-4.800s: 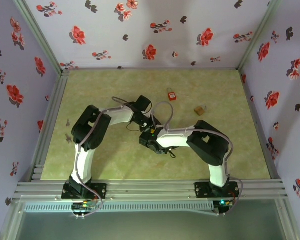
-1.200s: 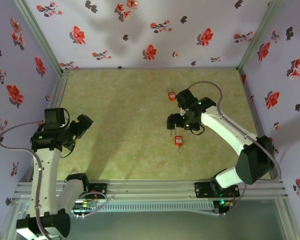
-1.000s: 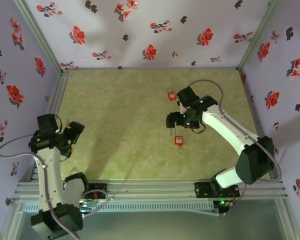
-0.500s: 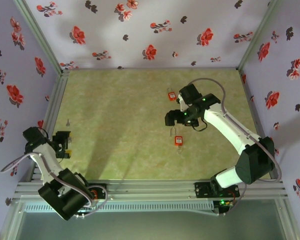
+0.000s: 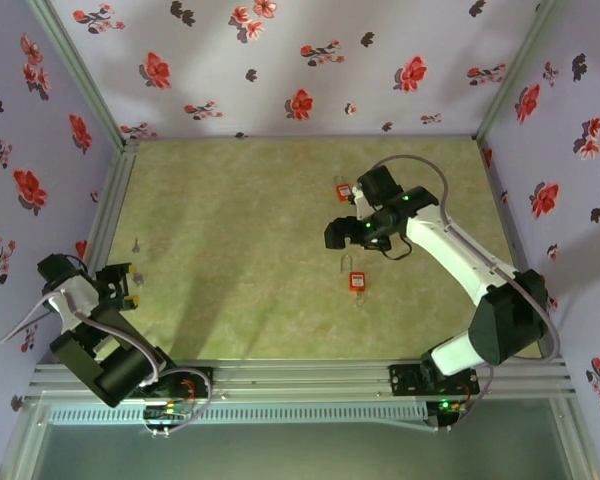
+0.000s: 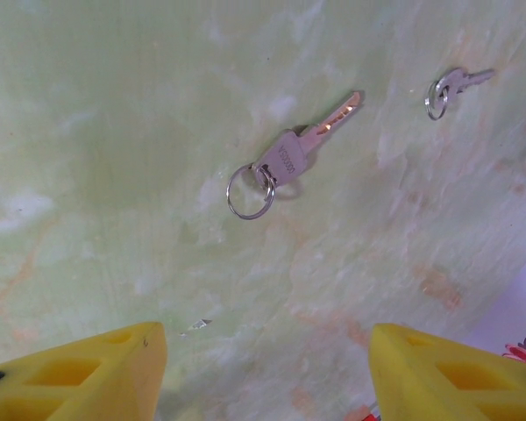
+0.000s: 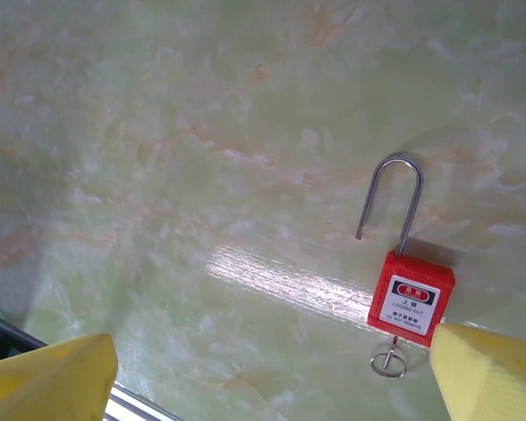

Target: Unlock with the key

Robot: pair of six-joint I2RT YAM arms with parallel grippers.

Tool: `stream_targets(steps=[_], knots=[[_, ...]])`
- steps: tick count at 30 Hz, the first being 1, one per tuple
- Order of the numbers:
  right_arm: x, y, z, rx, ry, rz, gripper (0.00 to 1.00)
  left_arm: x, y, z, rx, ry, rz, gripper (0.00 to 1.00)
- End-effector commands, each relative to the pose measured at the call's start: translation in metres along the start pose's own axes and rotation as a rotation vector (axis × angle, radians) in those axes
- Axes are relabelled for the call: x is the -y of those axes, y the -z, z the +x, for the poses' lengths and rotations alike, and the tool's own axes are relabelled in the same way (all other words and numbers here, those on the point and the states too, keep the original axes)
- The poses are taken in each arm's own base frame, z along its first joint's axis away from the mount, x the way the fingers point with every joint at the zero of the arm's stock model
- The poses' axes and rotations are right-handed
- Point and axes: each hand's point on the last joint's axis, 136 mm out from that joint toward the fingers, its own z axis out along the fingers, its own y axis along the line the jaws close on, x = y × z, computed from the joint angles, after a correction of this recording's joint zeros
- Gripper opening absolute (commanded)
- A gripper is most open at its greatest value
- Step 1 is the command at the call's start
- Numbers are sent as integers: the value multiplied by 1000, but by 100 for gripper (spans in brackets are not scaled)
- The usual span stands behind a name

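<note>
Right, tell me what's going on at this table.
The left gripper, jaws open and empty, hovers over a silver key on a ring near the left edge of the green tabletop; a smaller silver key lies nearby. The right gripper, also open, hangs above a red padlock whose steel shackle has one leg free.

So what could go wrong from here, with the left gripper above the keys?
Two keys lie near each other under the left gripper: the nearer key and the farther key. It might close on the wrong one. Both lie flat on the table, so the fingers could slide over the key or push it away instead of lifting it.
</note>
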Motion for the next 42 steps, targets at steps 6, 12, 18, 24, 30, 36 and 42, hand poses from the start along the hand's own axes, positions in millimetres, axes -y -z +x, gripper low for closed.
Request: stream_targets(steps=[6, 12, 18, 24, 30, 36, 42], knots=[[2, -5, -4, 1, 20, -15, 92, 0, -6, -5, -23, 67, -16, 59], [4, -5, -5, 3, 17, -11, 92, -4, -15, -9, -33, 80, -43, 57], [5, -7, -4, -5, 13, -9, 92, -1, -29, -13, -49, 68, -62, 53], [7, -10, -4, -11, 3, -5, 91, 6, -42, -13, -58, 49, -74, 51], [9, -11, -2, -15, -4, 0, 90, 3, -45, -19, -51, 34, -121, 50], [10, -12, -1, -21, -6, 5, 90, -4, -51, -24, -37, 39, -146, 48], [10, -14, -2, -25, -6, 7, 89, -3, -58, -27, -44, 24, -167, 44]])
